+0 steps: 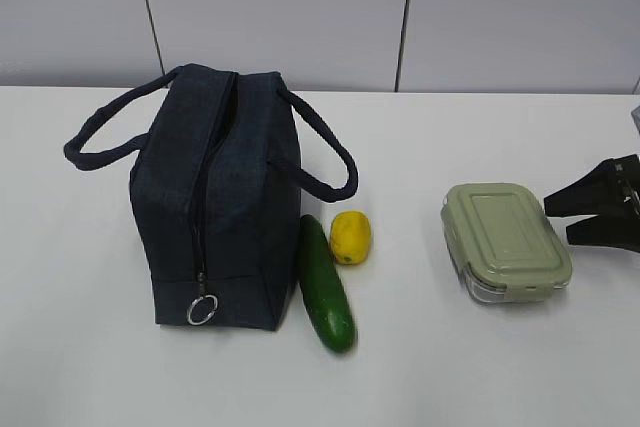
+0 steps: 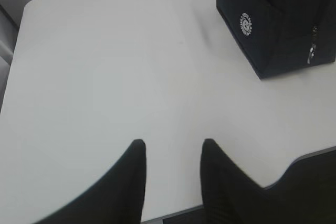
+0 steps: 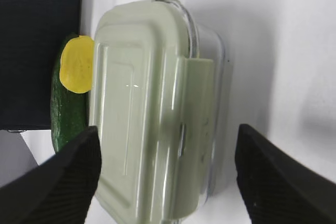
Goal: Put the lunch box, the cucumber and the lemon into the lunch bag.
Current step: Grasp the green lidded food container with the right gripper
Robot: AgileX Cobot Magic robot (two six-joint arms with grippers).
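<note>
White table is seen under everything. Nearest, the cucumber lies against the unzipped lunch bag, the lemon just behind it. Rightward, the lunch box is flanked by the right gripper, jaws spread wide. The left gripper is held partly apart, empty.

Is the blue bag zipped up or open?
Open. The lunch bag stands with its zipper line open along the top, ring pull hanging at the bottom end.

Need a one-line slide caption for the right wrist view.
Open right gripper straddling the lunch box, with lemon, cucumber and bag beyond.
</note>
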